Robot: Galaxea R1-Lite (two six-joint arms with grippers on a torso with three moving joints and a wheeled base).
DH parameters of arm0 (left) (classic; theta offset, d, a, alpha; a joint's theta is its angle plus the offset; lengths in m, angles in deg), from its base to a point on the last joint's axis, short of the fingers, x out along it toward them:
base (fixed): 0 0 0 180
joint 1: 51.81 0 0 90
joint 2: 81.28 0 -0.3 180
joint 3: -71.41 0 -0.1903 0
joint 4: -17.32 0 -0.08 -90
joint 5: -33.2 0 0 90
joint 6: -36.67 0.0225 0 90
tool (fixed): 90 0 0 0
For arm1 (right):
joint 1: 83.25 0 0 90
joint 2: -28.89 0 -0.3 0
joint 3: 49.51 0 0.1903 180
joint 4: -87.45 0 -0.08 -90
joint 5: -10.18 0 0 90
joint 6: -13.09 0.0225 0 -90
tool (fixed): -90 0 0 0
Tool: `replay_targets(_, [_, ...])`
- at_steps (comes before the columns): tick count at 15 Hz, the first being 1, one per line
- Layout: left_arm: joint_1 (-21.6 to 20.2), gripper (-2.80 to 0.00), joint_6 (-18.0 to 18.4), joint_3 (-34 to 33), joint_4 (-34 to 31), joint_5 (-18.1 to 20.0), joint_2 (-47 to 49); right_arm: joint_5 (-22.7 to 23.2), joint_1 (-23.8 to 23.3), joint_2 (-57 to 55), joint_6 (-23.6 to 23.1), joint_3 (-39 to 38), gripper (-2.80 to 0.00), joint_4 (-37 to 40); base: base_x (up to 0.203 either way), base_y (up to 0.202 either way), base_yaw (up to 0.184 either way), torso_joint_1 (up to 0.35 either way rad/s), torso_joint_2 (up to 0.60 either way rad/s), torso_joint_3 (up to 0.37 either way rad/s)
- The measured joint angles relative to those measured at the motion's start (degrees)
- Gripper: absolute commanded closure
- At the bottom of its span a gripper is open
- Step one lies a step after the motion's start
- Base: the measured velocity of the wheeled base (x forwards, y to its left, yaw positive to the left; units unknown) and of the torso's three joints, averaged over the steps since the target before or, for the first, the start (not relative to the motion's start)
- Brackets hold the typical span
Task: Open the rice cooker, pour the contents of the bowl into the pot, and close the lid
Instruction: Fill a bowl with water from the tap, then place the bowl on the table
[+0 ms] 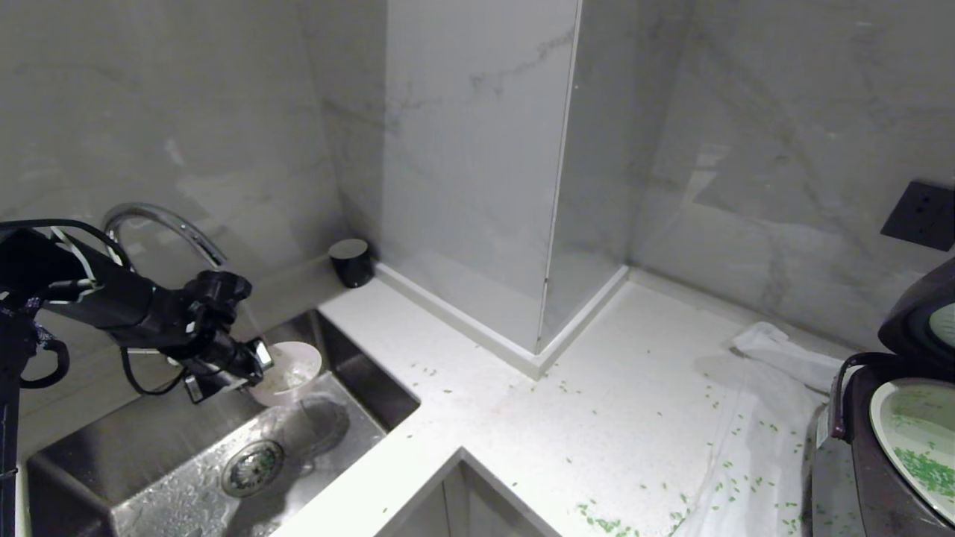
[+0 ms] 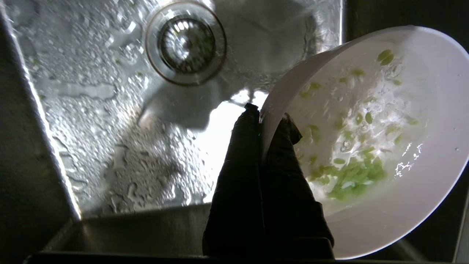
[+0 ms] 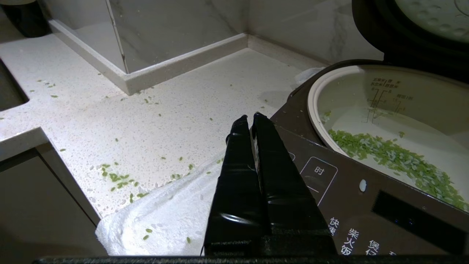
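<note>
Over sink [image 1: 186, 462], left claw [image 2: 269, 117] pinching bowl [image 2: 384, 220] rim

My left end effector [image 2: 269, 119] pinches the rim of the bowl [image 2: 366, 227], tilted over the wet sink [image 2: 110, 146], green grains [image 2: 351, 179] and water inside.

Readable text sits only on the rice cooker [image 3: 351, 190], right wrist view. Front panel: a white-outlined button [image 3: 318, 176] w/ the character 时 inside. Along the panel's near edge, white Chinese labels, partly cut off: 快 at [image 3: 334, 223], then 柴火饭 [image 3: 352, 242], then 煲 plus more below it (can't make out the rest). Small dark display [image 3: 414, 222] shows no legible digits. Inside the pot [image 3: 403, 106], on the white wall, printed level-scale markings w/ tiny Chinese headings & numbers, too small to read. Head and left wrist views: no text.
</note>
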Motion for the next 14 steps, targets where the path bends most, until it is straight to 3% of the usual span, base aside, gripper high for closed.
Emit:
replay_targets(7, [9.06,0.00,-2.44,-3.71,-0.14,0.42,-4.95,0.00,0.00,0.00,-0.08,0.00,0.00,0.01,0.000,0.000,0.000,0.000,0.00,0.000])
replay_targets(14, [24.18,0.00,-4.87,-1.23,-0.09,-0.05,-5.91,-0.01,0.00,0.00,-0.04,0.00,0.00,0.01,0.000,0.000,0.000,0.000,0.00,0.000])
